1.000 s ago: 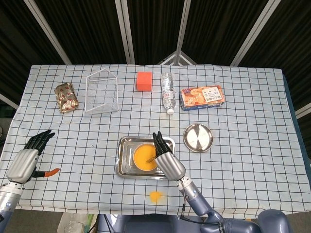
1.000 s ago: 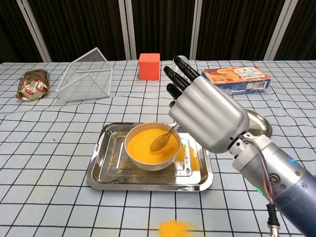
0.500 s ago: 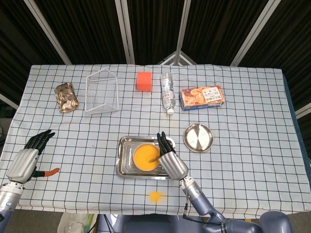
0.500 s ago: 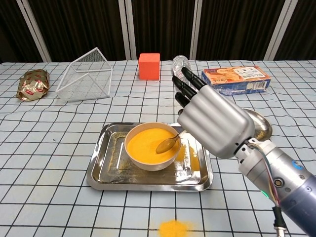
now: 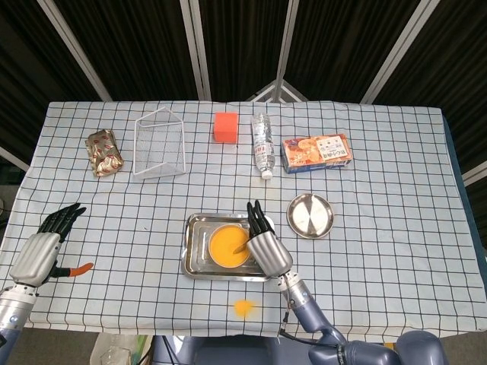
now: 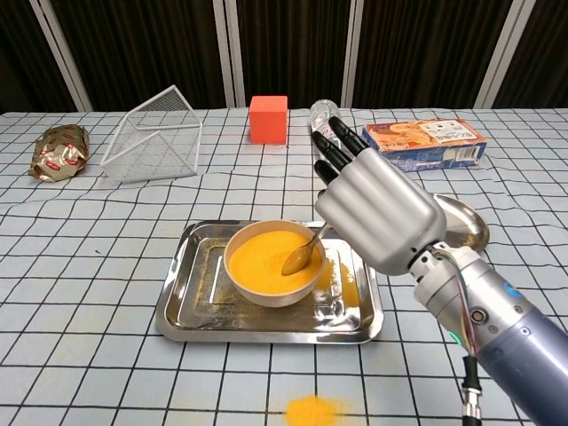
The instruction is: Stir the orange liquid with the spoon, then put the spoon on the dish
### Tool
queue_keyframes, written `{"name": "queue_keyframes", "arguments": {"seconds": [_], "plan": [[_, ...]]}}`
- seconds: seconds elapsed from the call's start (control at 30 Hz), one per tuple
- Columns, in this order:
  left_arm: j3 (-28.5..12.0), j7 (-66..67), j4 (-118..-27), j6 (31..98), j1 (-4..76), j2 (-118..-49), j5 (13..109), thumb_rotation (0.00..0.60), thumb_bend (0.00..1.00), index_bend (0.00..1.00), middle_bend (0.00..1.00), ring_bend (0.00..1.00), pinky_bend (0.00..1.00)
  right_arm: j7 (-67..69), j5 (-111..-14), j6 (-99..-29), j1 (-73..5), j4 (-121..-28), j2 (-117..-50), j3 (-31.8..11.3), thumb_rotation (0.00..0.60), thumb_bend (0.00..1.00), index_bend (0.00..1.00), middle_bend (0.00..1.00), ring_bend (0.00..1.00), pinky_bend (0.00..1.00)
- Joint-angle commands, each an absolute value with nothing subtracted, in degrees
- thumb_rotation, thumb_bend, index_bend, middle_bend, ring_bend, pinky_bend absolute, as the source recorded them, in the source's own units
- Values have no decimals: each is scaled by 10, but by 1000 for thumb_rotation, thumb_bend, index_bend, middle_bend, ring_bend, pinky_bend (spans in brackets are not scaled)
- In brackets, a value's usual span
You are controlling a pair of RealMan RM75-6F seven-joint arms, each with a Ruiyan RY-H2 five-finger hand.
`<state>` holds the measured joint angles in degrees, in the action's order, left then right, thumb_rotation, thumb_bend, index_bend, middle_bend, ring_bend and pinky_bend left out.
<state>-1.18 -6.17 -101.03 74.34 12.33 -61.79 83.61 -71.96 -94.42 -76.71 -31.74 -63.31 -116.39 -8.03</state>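
Head view. Right hand (image 5: 267, 248) sits at the right rim of the bowl (image 5: 228, 246) of orange liquid, inside the steel tray (image 5: 195, 262) near the table's front edge, centre. Over the last second the hand slid right and slightly away from the front edge; fingers still point away from the robot. Spoon (image 5: 240, 248) shows only as a thin line over the liquid. Judgement: stirring is under way, transfer not started. The dish (image 5: 310, 214) stands bare, right of the tray, apart from it. Left hand (image 5: 38, 253) is unchanged by the left front corner, holding nothing, fingers extended and spread.

Count here: 1 bowl, 1 tray, 1 dish, 1 wire basket (image 5: 160, 142), 1 orange block (image 5: 225, 126), 1 bottle (image 5: 262, 144) lying down, 1 box (image 5: 316, 153), 1 foil packet (image 5: 104, 152), 1 orange spill (image 5: 243, 307) on the cloth at the front edge.

Chest view. The right hand (image 6: 376, 216) grasps the spoon (image 6: 302, 256) handle; grip hidden behind the palm. The spoon bowl, raised at the right rim 0.5 s ago, now tilts down into the liquid there. Judgement: another stirring pass, so the spoon is not ready to leave. The dish (image 6: 467, 226) is partly hidden behind the hand. Left hand is out of this view.

Count: 1 spoon, 1 bowl (image 6: 271, 263), 1 tray (image 6: 181, 312).
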Motion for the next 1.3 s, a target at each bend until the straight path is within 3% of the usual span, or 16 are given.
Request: {"name": "queue_keyframes", "arguments": {"seconds": [0.03,0.7,1.3], "plan": [[-12,-62,-1010,743,123,-618,836,600,0,0,0,0,20,-717,-944,-768,-321,-630,-1167,-84,600,779,717,265,0,0],[-12,-64,-1010,743,124,-618,836,600,0,0,0,0,20,-727,-938,-761,-337,-634,-1168,-97,600,779,720,265,0,0],[-12,-57,-1013,743,123,-619,834,600,0,0,0,0,20,-758,-933,-766,-340,-705,-1126,-109,600,779,723,265,0,0]]}}
